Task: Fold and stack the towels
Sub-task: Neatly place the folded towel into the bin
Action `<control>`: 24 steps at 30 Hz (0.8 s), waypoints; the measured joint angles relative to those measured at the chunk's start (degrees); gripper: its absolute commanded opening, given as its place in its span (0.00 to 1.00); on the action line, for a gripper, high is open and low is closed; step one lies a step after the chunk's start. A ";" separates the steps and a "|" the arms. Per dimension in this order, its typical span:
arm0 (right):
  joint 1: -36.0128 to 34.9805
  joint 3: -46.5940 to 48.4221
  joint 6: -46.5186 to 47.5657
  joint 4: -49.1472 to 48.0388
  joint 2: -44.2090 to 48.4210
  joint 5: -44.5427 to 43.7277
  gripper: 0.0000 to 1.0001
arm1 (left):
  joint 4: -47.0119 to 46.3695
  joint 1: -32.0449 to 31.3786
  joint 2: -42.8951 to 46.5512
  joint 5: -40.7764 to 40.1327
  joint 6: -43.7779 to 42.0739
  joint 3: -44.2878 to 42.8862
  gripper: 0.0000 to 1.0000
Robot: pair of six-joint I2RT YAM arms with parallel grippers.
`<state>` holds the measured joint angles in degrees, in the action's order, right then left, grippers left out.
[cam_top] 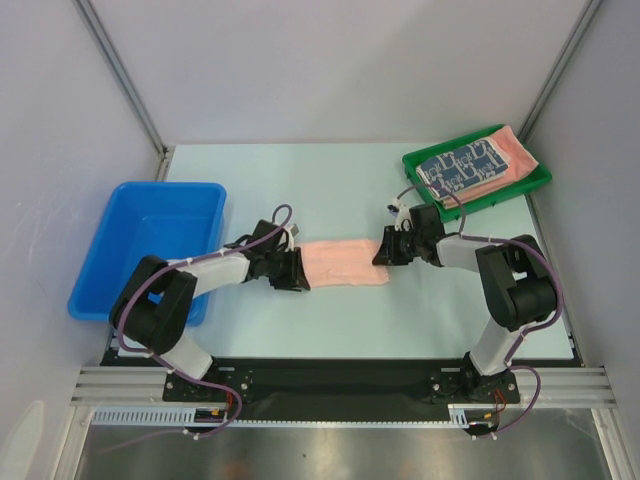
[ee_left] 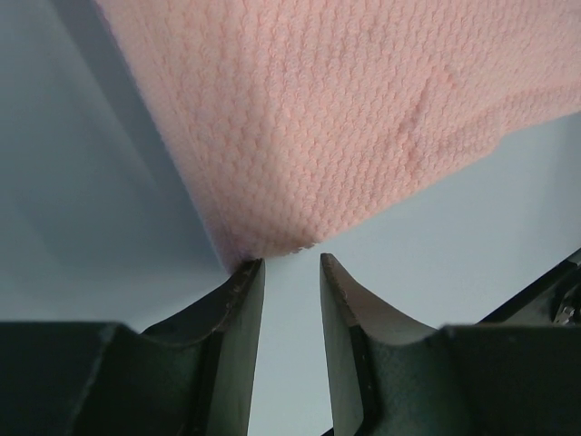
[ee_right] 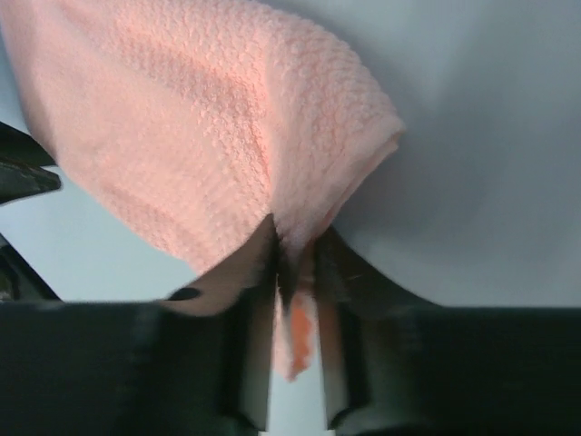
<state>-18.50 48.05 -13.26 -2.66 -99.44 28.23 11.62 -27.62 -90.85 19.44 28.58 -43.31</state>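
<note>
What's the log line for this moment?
pink towel: stretched between pincers | left pincer: open, tips at towel corner | right pincer: shut on pink towel | tray: blue towel on top

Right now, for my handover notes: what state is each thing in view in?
salmon towel: narrow folded band between the two arms
left end effector: open, towel corner at its tips
right end effector: shut on the salmon towel
blue patterned towel: folded, topping the tray's stack
pink towel: folded, beneath it
green tray: holds that stack
blue bin: upright, no towel seen inside
</note>
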 measured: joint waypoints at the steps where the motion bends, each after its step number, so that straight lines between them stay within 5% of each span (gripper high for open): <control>1: 0.33 -0.31 -0.17 -0.11 -0.02 0.20 0.11 | -0.09 0.00 0.15 -0.13 0.02 0.15 0.37; 3: 1.03 -0.74 -0.42 -0.02 -0.22 0.68 0.00 | -0.02 0.00 0.44 -0.72 0.17 0.39 0.37; 12: 2.99 3.78 2.73 9.75 1.44 -0.42 0.00 | 6.64 0.00 3.85 -3.15 1.07 -0.66 0.42; 19: 2.99 17.59 9.88 24.50 2.91 -5.68 0.00 | 19.43 1.27 11.23 -10.82 -4.48 -21.90 0.46; 24: 3.37 29.16 15.34 34.62 2.49 -10.25 0.00 | 20.00 2.93 15.67 -12.87 -8.20 -24.13 0.46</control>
<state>-15.14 77.21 2.09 31.97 -96.95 17.98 31.62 -24.69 -75.18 6.57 20.38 -67.44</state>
